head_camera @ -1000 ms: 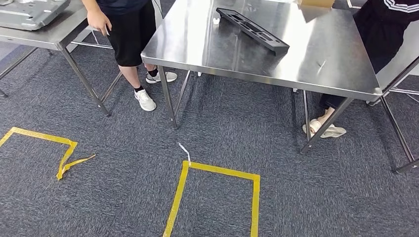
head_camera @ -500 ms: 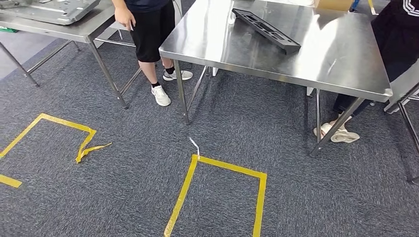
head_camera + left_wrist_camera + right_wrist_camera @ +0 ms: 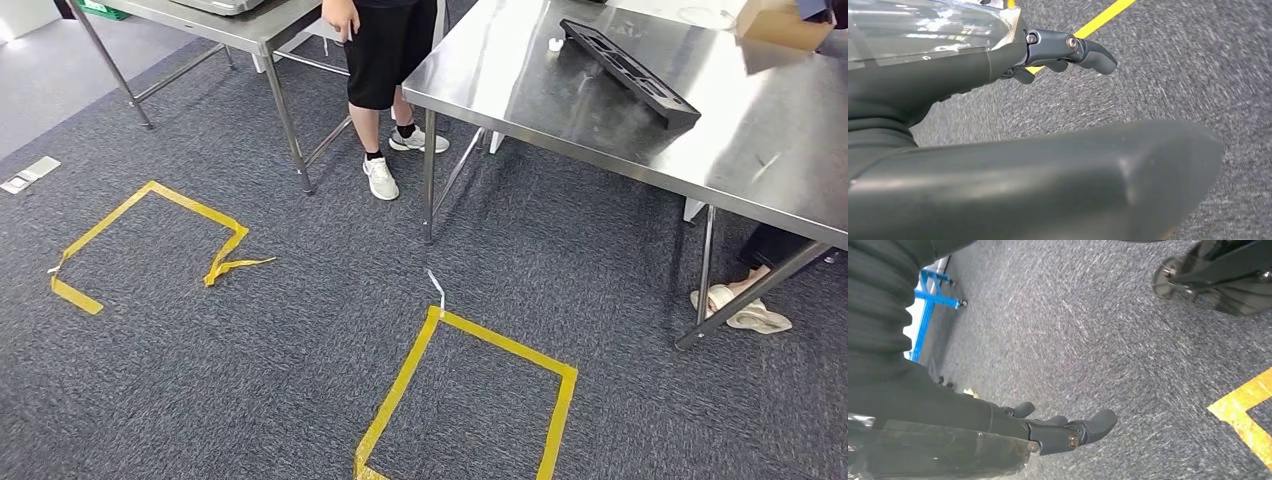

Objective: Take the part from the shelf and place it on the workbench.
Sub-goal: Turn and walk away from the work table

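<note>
From my head view I look down on rough dark grey carpet (image 3: 250, 370) marked with two outlines of flat yellow tape, one nearly below me (image 3: 470, 390) and a looser, partly peeled one to my left (image 3: 150, 235). Ahead to the right stands a brushed stainless steel workbench on thin steel legs (image 3: 600, 130), its top shiny and reflecting. On it lies a long black moulded part with rectangular cut-outs (image 3: 628, 72), slantwise across the top, with a small white cap-like object (image 3: 556, 44) just beside its far end and a brown cardboard box (image 3: 785, 22) at the far right corner. A second steel table (image 3: 240, 25) stands to the left. Between the two tables a person stands in black shorts and white trainers (image 3: 385, 60); another person's pale slippered feet (image 3: 740, 308) show under the workbench.

My left wrist view gives what the head view lacks: my left hand (image 3: 1068, 52), dark and smooth with a metal pivot screw, fingers loosely curved and apart, holding nothing, hanging above carpet and a strip of the yellow tape.

My right wrist view likewise shows my right hand (image 3: 1063, 432), fingers slack and spread, grasping nothing, above the same carpet, with a yellow tape corner (image 3: 1245, 415) off to one side and a blue wheeled metal frame (image 3: 933, 300) far off.
</note>
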Controlling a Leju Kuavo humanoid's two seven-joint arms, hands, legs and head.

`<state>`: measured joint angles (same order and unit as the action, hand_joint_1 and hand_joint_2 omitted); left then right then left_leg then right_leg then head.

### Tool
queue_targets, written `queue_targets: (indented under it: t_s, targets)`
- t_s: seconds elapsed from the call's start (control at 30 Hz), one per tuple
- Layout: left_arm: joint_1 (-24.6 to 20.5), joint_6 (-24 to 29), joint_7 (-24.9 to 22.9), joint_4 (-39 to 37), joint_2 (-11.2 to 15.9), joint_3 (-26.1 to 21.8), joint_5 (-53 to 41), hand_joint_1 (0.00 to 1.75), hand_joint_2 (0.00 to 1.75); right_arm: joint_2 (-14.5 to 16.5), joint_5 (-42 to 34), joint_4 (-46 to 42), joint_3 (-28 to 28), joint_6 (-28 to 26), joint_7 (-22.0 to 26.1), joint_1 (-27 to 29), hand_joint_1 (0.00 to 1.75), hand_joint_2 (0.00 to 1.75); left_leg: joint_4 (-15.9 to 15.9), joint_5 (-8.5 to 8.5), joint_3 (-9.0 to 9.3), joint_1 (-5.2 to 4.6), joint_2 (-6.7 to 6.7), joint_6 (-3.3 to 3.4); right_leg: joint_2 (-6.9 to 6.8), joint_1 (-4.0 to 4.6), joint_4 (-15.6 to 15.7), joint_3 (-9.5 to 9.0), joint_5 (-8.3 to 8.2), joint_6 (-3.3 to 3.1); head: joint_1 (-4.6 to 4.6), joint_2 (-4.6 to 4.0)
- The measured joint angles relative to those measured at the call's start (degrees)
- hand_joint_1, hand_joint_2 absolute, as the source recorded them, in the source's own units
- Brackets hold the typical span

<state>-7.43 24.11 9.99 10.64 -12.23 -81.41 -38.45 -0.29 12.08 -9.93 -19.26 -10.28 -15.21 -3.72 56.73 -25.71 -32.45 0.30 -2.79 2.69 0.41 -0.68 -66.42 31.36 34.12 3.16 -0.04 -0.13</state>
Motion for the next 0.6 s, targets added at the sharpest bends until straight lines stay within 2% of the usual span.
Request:
queue_targets:
  t_s: [0.07, 0.1, 0.2, 0.27, 0.3, 0.33, 0.4, 0.43, 0.47, 0.5, 0.53, 0.57, 0.6]
  targets:
    - [0.00, -0.04, 0.09, 0.00, -0.03, 0.01, 0.00, 0.00, 0.00, -0.03, -0.10, 0.03, 0.00, -0.05, 0.01, 0.00, 0.00, 1.75, 0.02, 0.25, -0.05, 0.01, -0.96, -0.32, 1.59, -0.20, 7.05, -3.24, -2.91, 0.61, 0.02, 0.00]
    - [0.00, -0.06, 0.12, 0.00, -0.04, 0.02, 0.00, 0.00, 0.00, -0.03, -0.12, 0.03, 0.00, -0.07, 0.02, -0.02, 0.00, 1.75, 0.03, 0.31, -0.07, 0.01, -1.15, -0.41, 2.23, -0.27, 8.83, -4.07, -3.55, 0.69, 0.02, 0.00]
    - [0.00, -0.07, 0.14, 0.00, -0.05, 0.02, 0.00, 0.00, 0.00, -0.02, -0.14, 0.03, 0.00, -0.08, 0.02, -0.02, 0.00, 1.75, 0.03, 0.34, -0.11, 0.00, -1.23, -0.46, 2.70, -0.32, 9.45, -4.33, -3.68, 0.66, 0.03, 0.00]
    - [-0.04, -0.13, 0.30, 0.00, -0.05, 0.05, -0.02, 0.00, 0.00, -0.01, -0.26, 0.04, 0.00, -0.09, 0.03, -0.04, 0.00, 1.75, 0.24, 0.46, -0.39, -0.24, -1.65, -0.75, 3.12, -0.26, 10.15, -4.34, -3.77, 0.22, -0.04, 0.00]
    - [0.00, -0.18, 0.49, 0.00, -0.04, 0.11, -0.04, 0.00, 0.00, 0.10, -0.36, 0.04, 0.01, -0.09, 0.03, -0.02, 0.00, 1.75, 0.34, 0.66, -0.69, -0.26, -2.17, -1.17, 2.76, -0.30, 10.49, -4.27, -4.00, -0.38, -0.07, 0.00]
    - [0.05, -0.26, 0.81, 0.00, -0.05, 0.20, -0.04, 0.00, 0.00, 0.17, -0.46, 0.05, 0.01, -0.10, 0.02, -0.01, 0.00, 1.75, 3.03, -0.94, -2.10, -0.26, -1.40, -1.75, 1.84, -0.28, 10.72, -4.10, -4.34, -1.19, -0.22, 0.00]
    - [0.21, -0.35, 1.65, 0.00, -0.05, 0.37, 0.06, 0.00, 0.00, 0.31, -0.55, 0.08, 0.02, -0.10, -0.07, 0.22, 0.00, 1.75, 12.36, -5.60, -6.27, 0.14, 0.86, -2.91, -1.23, -0.22, 10.70, -3.64, -5.01, -2.49, -0.45, 0.00]
    - [0.27, -0.38, 2.00, 0.00, -0.06, 0.42, 0.13, 0.00, 0.00, 0.29, -0.55, 0.10, 0.02, -0.10, -0.09, 0.29, 0.00, 1.75, 16.12, -7.48, -7.59, 0.27, 2.39, -3.21, -2.50, -0.12, 10.65, -3.44, -5.14, -2.75, -0.61, 0.00]
    - [0.34, -0.38, 2.24, 0.00, -0.05, 0.43, 0.20, 0.00, 0.00, 0.31, -0.54, 0.11, 0.02, -0.09, -0.11, 0.34, 0.00, 1.75, 16.08, -7.03, -7.08, 0.42, 2.77, -3.34, -3.45, -0.07, 10.62, -3.30, -5.15, -2.78, -0.61, 0.00]
    - [0.38, -0.38, 2.36, 0.00, -0.04, 0.43, 0.30, 0.00, 0.00, 0.34, -0.48, 0.11, 0.02, -0.09, -0.11, 0.28, 0.00, 1.75, 12.52, -5.33, -4.90, 0.51, 3.41, -3.33, -4.04, -0.09, 10.62, -3.31, -5.11, -2.71, -0.63, 0.00]
    - [0.37, -0.40, 2.50, 0.00, -0.05, 0.43, 0.39, 0.00, 0.00, 0.37, -0.39, 0.11, 0.02, -0.07, -0.09, 0.19, 0.00, 1.75, 8.10, -3.77, -2.28, 0.53, 4.67, -3.28, -4.59, 0.01, 10.60, -3.44, -5.02, -2.57, -0.65, 0.00]
    - [0.29, -0.50, 2.63, 0.00, -0.05, 0.43, 0.50, 0.00, 0.00, 0.41, -0.30, 0.11, 0.02, -0.05, -0.07, 0.13, 0.00, 1.75, 4.45, -2.67, -0.21, 0.46, 5.63, -3.05, -5.06, 0.23, 10.52, -3.48, -4.88, -2.35, -0.61, 0.00]
    - [0.21, -0.63, 2.77, 0.00, -0.06, 0.43, 0.60, 0.00, 0.00, 0.44, -0.19, 0.11, 0.02, -0.03, -0.04, 0.07, 0.00, 1.75, 2.03, -2.10, 1.07, 0.35, 6.34, -2.74, -5.50, 0.44, 10.46, -3.54, -4.77, -2.09, -0.46, 0.00]
